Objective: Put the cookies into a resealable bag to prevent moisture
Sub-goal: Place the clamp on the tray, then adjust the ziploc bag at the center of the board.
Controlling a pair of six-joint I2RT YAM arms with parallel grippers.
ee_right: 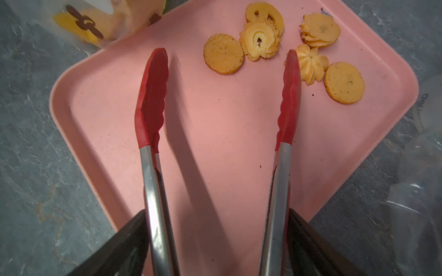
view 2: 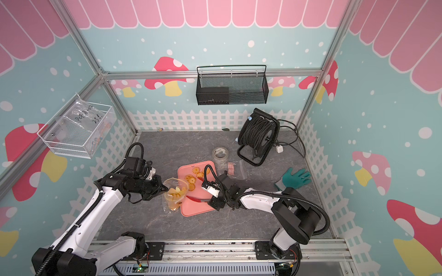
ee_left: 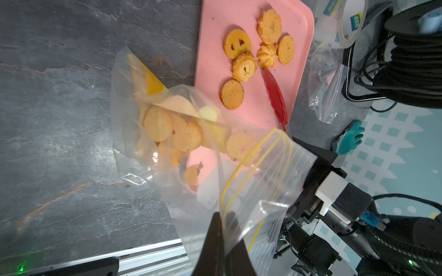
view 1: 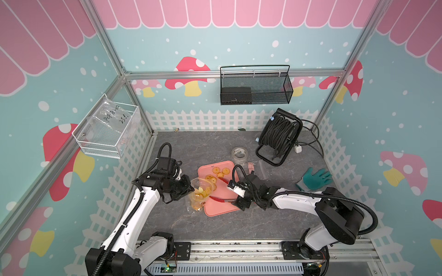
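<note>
Centrally on bench (view 1: 215, 227), pink tray (ee_right: 95, 95) with six cookies (ee_right: 223, 53) clustered toward its far edge; further cookies inside clear resealable bag (ee_left: 253, 191) at tray's near-left corner, mouth agape; left gripper (view 1: 190, 188) pinched tight on bag rim; right gripper (ee_right: 217, 212) spread wide, clasping red-tipped tongs (ee_right: 153, 100), tips apart over tray.

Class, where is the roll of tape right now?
In both top views, the tape sits between the pink tray and the cable reel.
</note>
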